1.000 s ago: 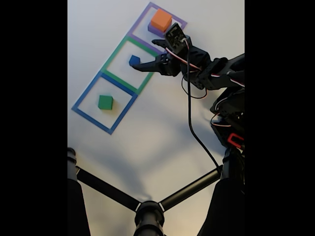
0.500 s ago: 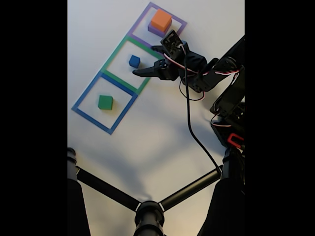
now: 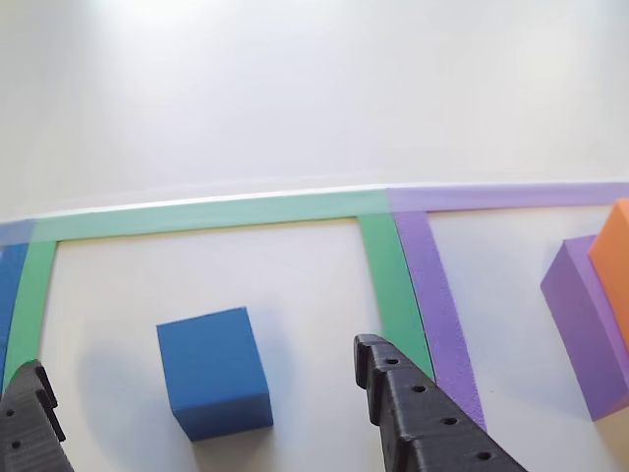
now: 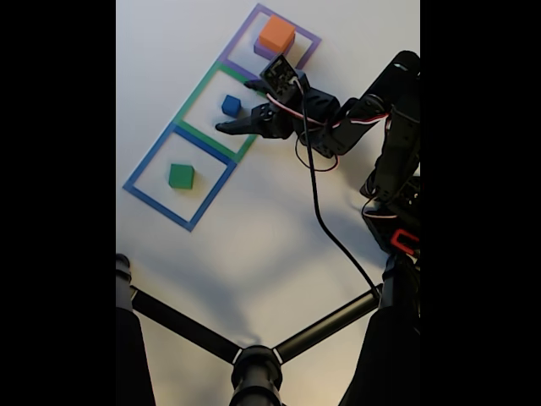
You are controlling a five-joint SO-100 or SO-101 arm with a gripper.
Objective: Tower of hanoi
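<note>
The small blue cube (image 4: 231, 105) sits inside the green taped square. In the fixed view my gripper (image 4: 233, 106) is open, one finger on each side of the cube. The other view shows the blue cube (image 3: 214, 372) between my black fingertips (image 3: 378, 364), with a gap on both sides; my gripper (image 3: 197, 356) is open. The orange block (image 4: 276, 35) rests on the flat purple block (image 4: 263, 53) in the purple square, and their edges, purple block (image 3: 585, 324) and orange block (image 3: 616, 261), appear at the right of the other view. The green block (image 4: 180, 176) lies in the blue square.
Three taped outlines run diagonally across the white table: purple (image 4: 311, 40), green (image 4: 196, 88), blue (image 4: 152, 156). A black cable (image 4: 325, 228) trails from the wrist. Black tripod legs (image 4: 190, 326) cross the bottom of the fixed view. The arm's base (image 4: 397, 211) stands at the right.
The gripper has moved left and forward over the green square, so its open fingers now straddle the blue cube. The blocks have not moved.
</note>
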